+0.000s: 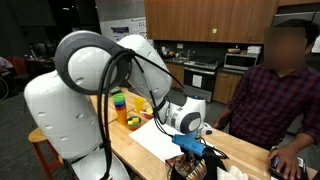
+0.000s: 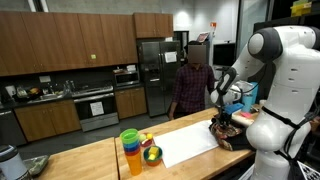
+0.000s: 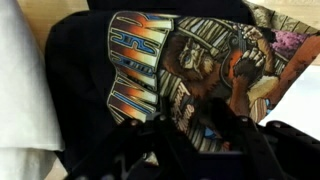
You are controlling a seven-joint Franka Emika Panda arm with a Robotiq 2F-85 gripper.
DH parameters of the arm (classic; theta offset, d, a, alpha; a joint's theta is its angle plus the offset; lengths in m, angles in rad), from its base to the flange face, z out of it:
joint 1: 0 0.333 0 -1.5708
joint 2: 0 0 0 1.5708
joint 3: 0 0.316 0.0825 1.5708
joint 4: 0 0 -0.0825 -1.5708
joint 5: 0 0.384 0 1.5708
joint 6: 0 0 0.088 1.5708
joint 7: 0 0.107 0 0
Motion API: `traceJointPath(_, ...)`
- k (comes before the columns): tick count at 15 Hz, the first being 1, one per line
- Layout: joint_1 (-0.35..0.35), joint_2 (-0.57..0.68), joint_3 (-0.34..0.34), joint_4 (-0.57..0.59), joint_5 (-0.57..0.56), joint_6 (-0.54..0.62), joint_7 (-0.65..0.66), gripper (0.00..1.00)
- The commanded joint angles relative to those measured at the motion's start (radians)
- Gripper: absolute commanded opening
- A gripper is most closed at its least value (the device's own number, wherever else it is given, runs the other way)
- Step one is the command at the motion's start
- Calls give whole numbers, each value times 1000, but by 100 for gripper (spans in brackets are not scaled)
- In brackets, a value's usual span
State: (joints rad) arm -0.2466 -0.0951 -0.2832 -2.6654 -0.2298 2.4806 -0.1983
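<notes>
Claw (image 3: 205,148) first: its fingers show only as dark, blurred shapes at the bottom edge of the wrist view, partly apart and right down on the black T-shirt (image 3: 80,90), and I cannot tell whether they pinch a fold or merely rest on it; in an exterior view the claw (image 1: 191,140) sits low on the bunched garment on the table. By my reading the work in hand is getting a hold on this shirt, and a lift from here would call for a firm pinch on a raised fold, since limp knit slides free easily. Its fabric looks soft, matte and rumpled, with a glossy, striped, many-coloured print (image 3: 160,70) across the front. Just beside it a flat white sheet (image 2: 190,147), smooth and rectangular, lies on the pale wooden table (image 2: 90,165). Further along stands a nested stack of bright, round plastic cups (image 2: 131,150). Behind the table is a person (image 1: 265,95) in plaid, with brown cabinets (image 2: 60,40) beyond
</notes>
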Motion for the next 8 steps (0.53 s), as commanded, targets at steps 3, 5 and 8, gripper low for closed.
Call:
traceJointPath(3, -8, -1, 9, 1, 1, -3, 0, 48)
traceJointPath(5, -8, -1, 9, 1, 1, -3, 0, 73)
traceJointPath(8, -5, -15, 20, -14, -14, 2, 48, 84)
